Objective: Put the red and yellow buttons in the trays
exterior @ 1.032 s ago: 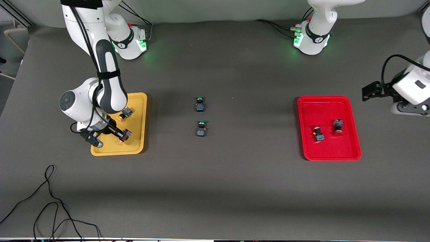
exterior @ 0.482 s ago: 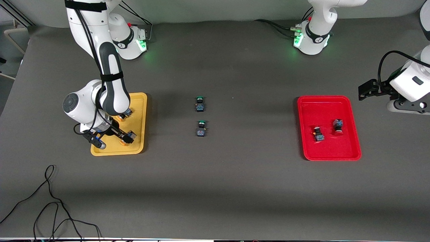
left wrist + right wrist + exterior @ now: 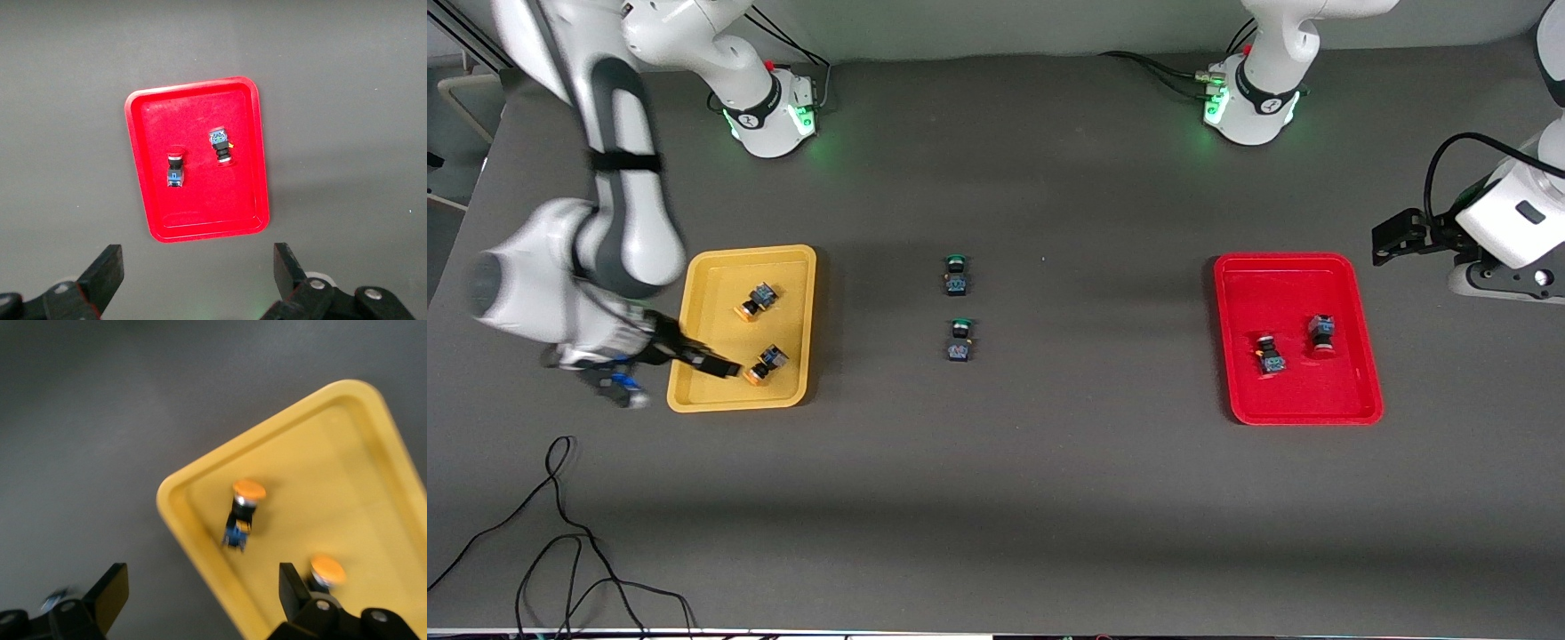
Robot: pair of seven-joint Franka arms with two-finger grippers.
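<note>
Right end effector [image 3: 671, 373]: mine, open and empty, fingers spread wide, hanging over the rim of the yellow tray at the corner nearest the front camera.
Left end effector [image 3: 197, 277]: mine too, fingers apart, holding nothing, waiting up in the air past the red tray at the left arm's end of the surface.
Yellow tray [image 3: 800, 391]: lies on the surface toward the right arm's end.
Yellow buttons: two, both lying in the yellow tray, one [image 3: 766, 364] nearer the front camera, the other [image 3: 754, 301] farther from it, well apart.
Red tray [image 3: 1369, 411]: lies on the surface toward the left arm's end.
Red buttons: two in the red tray, side by side but apart, one [image 3: 1268, 354] and the other [image 3: 1321, 334].
Green buttons: two on the bare surface [image 3: 1049, 498] between the trays, one [image 3: 955, 275] farther from the front camera than the other [image 3: 959, 340].
</note>
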